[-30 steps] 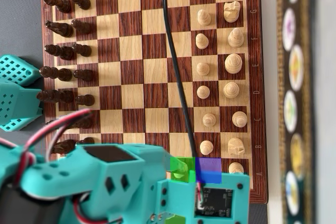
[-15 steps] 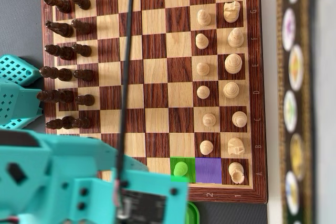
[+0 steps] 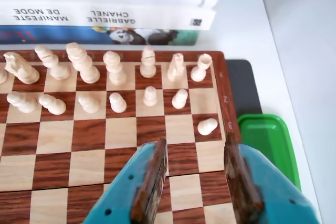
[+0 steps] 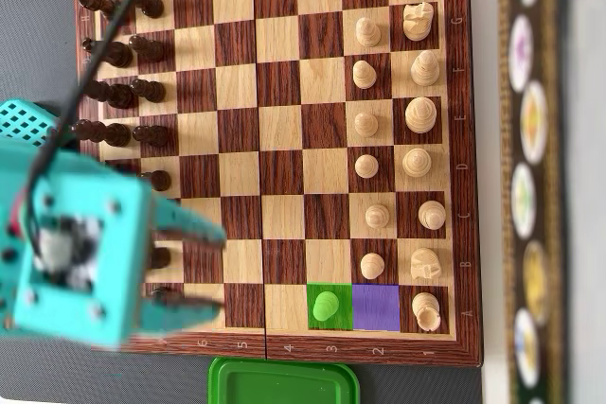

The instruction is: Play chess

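over the dark side of the chessboard (image 4: 284, 139), the tool (image 4: 220, 270) has pulled back, released and empty; 1 pale pawn (image 4: 326, 306) now stands advanced.

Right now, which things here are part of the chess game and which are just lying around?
Part of the game:
chessboard
light pieces
dark pieces
advanced light pawn
gripper, jaws open, empty

Lying about:
green tray
stacked books

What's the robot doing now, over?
Gripper open, empty, over the chessboard. Moved pawn stands on the green square, one ahead of its row. Nothing in the way.
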Robot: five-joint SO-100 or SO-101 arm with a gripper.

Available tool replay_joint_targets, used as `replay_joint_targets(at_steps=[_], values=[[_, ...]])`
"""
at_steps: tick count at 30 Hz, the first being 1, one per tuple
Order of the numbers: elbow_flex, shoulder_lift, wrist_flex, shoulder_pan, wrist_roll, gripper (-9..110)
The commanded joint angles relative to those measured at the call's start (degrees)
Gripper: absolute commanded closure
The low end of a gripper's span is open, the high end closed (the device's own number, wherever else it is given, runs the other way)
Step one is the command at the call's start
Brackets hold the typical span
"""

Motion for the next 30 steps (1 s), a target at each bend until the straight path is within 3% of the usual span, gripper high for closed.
replay_joint_targets(at_steps=[1, 13, 30], values=[[5.01, 7.91, -5.54, -1.85, 0.53, 85], [20.74, 27.07, -21.27, -8.00, 0.53, 85], [42.01, 47.11, -57.83, -12.57, 0.35, 85]])
